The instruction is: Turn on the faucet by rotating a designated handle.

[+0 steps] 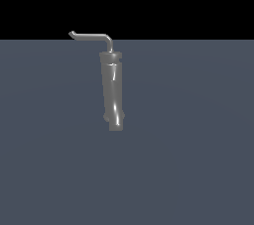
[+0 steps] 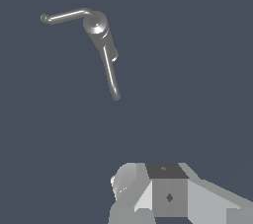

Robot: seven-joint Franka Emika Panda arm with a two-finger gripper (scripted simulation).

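The faucet [image 1: 112,92] stands upright in the middle of the exterior view, a glossy grey tapered body with a small stub near its lower end. The handle [image 1: 92,36], a thin L-shaped rod with a hooked tip, rises from its top and points toward the exterior view's left. In the wrist view the faucet [image 2: 100,29] is seen from above, with the handle [image 2: 65,16] reaching sideways from it. Pale grey blocky robot parts [image 2: 168,193] fill one edge of the wrist view, well apart from the faucet. No fingertips can be made out there. The exterior view shows no arm.
A flat blue-grey floor [image 1: 188,159] spreads around the faucet. Above its far edge in the exterior view there is only black background.
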